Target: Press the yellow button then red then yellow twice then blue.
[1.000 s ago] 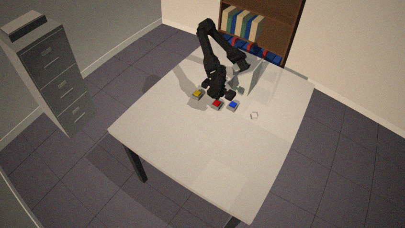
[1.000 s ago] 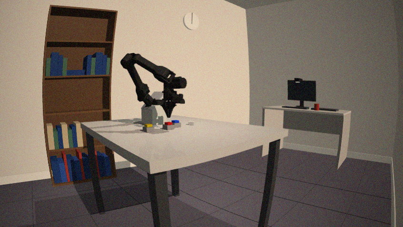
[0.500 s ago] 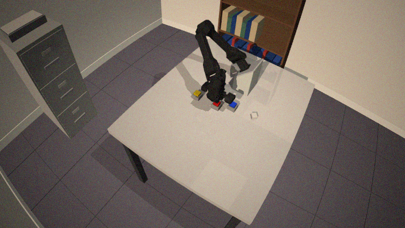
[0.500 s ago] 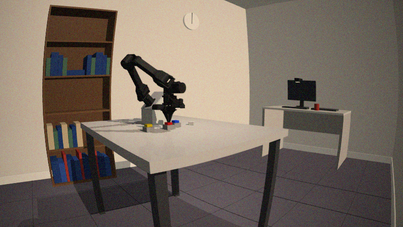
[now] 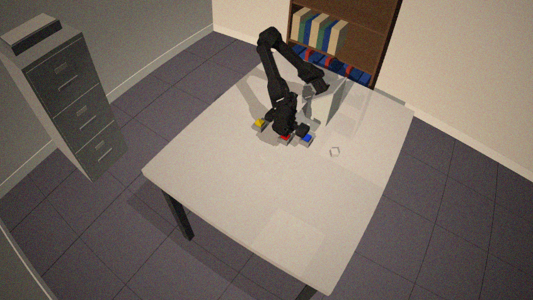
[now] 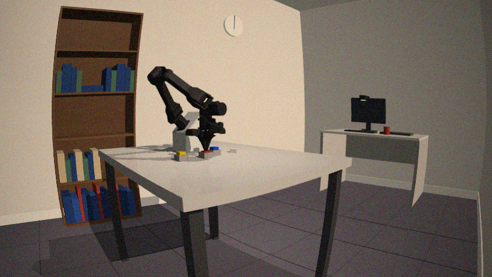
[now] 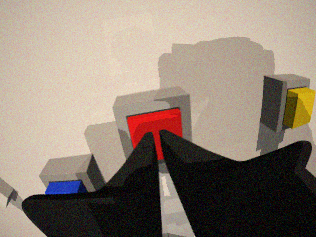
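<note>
Three buttons on grey bases stand in a row on the white table (image 5: pixel 230 193) (image 6: pixel 261 169). The yellow button (image 5: pixel 259 122) (image 6: pixel 181 152) (image 7: pixel 299 106) is at one end, the red button (image 5: pixel 285 137) (image 6: pixel 206 151) (image 7: pixel 150 123) in the middle, the blue button (image 5: pixel 306 138) (image 6: pixel 214 148) (image 7: pixel 64 187) at the other end. My gripper (image 5: pixel 283 131) (image 6: pixel 205 148) (image 7: pixel 156 137) is shut and empty. Its fingertips point straight down and rest on the red button's top.
A small white block (image 5: pixel 334 151) (image 6: pixel 233 150) lies on the table beyond the blue button. The arm's grey base box (image 6: pixel 181 137) stands behind the buttons. A bookshelf (image 6: pixel 92 113) is behind the table, a filing cabinet (image 5: pixel 63 96) off to the side.
</note>
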Controlling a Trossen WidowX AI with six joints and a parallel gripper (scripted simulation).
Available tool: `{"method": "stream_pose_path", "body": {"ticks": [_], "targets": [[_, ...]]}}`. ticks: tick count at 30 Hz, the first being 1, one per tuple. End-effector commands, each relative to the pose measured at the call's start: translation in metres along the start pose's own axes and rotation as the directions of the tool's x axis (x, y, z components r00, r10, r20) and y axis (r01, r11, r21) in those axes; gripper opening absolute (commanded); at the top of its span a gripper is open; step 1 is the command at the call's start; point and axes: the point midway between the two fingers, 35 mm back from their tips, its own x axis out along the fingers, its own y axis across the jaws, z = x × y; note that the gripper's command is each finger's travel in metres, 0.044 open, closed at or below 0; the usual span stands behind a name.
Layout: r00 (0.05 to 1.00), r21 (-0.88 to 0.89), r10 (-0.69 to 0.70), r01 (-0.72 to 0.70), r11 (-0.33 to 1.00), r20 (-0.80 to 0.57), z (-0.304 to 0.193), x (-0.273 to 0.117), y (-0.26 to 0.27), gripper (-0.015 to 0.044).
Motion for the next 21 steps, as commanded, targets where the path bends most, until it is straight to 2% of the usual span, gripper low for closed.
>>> {"method": "stream_pose_path", "body": {"ticks": [1, 6, 10, 14, 18, 21], "targets": [[1.0, -0.004, -0.004, 0.004, 1.0, -0.004, -0.001, 0.001, -0.001, 0.002], [1.0, -0.004, -0.004, 0.004, 1.0, -0.004, -0.001, 0.001, -0.001, 0.002], [1.0, -0.003, -0.002, 0.002, 1.0, -0.003, -0.001, -0.03, 0.0, 0.002], [1.0, -0.004, -0.002, 0.002, 1.0, -0.003, -0.001, -0.035, 0.0, 0.002], [1.0, -0.004, 0.001, -0.001, 1.0, -0.004, 0.0, -0.084, 0.001, 0.002], [1.0, -0.004, 0.0, 0.0, 1.0, -0.004, -0.001, -0.095, 0.0, 0.002]]}}
